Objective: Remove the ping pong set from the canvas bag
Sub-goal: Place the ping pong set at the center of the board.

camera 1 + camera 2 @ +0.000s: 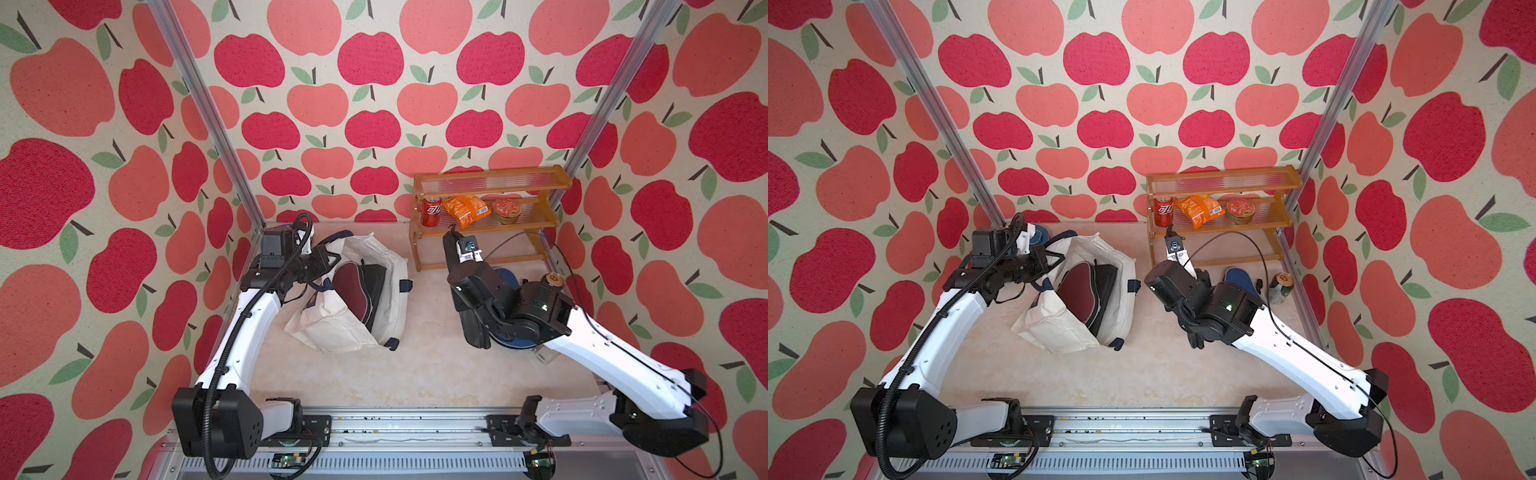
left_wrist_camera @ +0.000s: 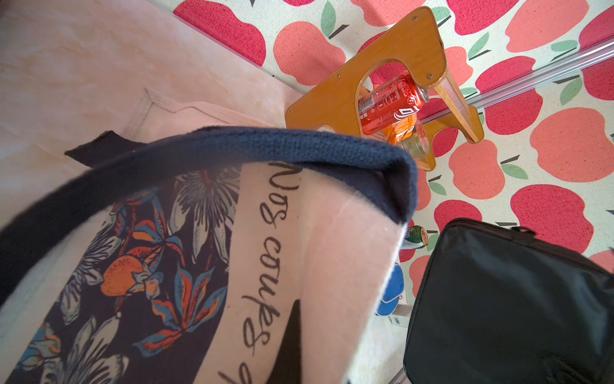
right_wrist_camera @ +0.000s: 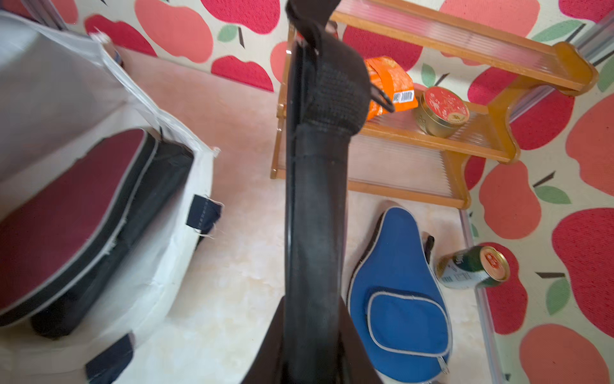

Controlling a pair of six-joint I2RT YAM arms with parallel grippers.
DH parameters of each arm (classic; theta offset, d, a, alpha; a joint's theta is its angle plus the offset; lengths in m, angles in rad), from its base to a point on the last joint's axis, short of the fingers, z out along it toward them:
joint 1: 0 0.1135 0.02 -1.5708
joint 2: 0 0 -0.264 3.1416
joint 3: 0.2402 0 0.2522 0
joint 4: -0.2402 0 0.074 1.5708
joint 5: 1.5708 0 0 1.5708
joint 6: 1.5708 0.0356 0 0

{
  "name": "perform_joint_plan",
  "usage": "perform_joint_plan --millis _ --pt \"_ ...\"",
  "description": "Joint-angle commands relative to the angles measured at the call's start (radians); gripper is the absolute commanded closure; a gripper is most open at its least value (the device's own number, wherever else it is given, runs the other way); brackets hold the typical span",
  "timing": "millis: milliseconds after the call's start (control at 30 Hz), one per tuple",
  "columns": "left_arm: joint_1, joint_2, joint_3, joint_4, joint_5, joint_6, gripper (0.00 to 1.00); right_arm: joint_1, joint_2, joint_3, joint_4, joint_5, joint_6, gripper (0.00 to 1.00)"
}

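Right gripper [image 3: 314,345] pinches a black pouch [image 3: 315,199] beside the bag [image 1: 332,328]. We see the left gripper [image 1: 329,260] clamped on the bag, a maroon case [image 1: 353,286] inside.

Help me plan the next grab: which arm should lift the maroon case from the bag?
Likely right, once it drops its black pouch; the left end effector is shut on the canvas bag's handle.

I work in a staged robot test booth — apple-print walls [image 1: 374,83] framed by aluminium posts [image 1: 197,95] around my claws, my arms mounted behind them on a metal rail [image 1: 395,428] edging a marbled worktop [image 1: 415,374].
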Motion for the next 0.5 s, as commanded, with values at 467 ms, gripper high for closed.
perform_joint_plan --millis 467 --pt "0.016 -0.013 0.009 0.103 0.022 0.020 1.00 -0.094 0.338 -0.127 -0.035 0.097 0.155 0.96"
